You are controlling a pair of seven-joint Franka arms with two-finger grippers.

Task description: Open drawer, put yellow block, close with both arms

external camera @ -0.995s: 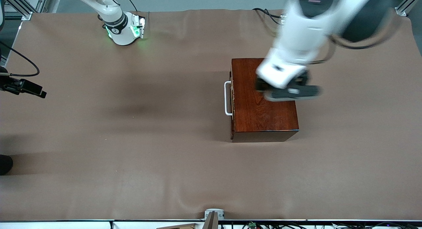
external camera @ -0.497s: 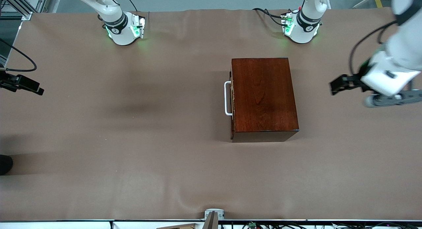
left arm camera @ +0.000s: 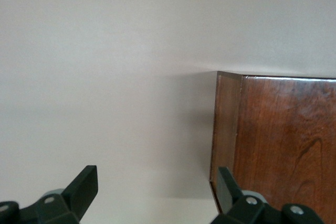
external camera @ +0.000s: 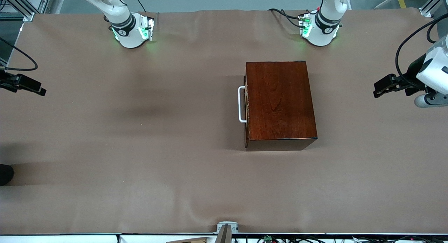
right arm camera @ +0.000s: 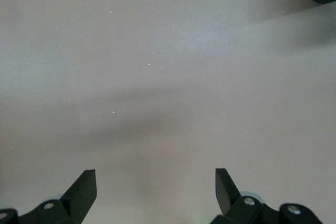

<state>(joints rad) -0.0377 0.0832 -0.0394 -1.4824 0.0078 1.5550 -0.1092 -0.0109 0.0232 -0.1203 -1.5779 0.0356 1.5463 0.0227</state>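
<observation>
Front view: dark reddish-brown glossy wooden box (external camera: 280, 104) sits on the brown cloth surface (external camera: 140, 148), its drawer pushed in, white U-shaped bar handle (external camera: 241, 104) at 9 o'clock; yellow block unseen. Left wrist view: black two-finger left tool (left arm camera: 155, 192) released, empty, over bare surface beside the box (left arm camera: 278, 145). Right wrist view: black right tool (right arm camera: 156, 190) released, empty, over bare surface (right arm camera: 168, 77) at the right arm's end.
</observation>
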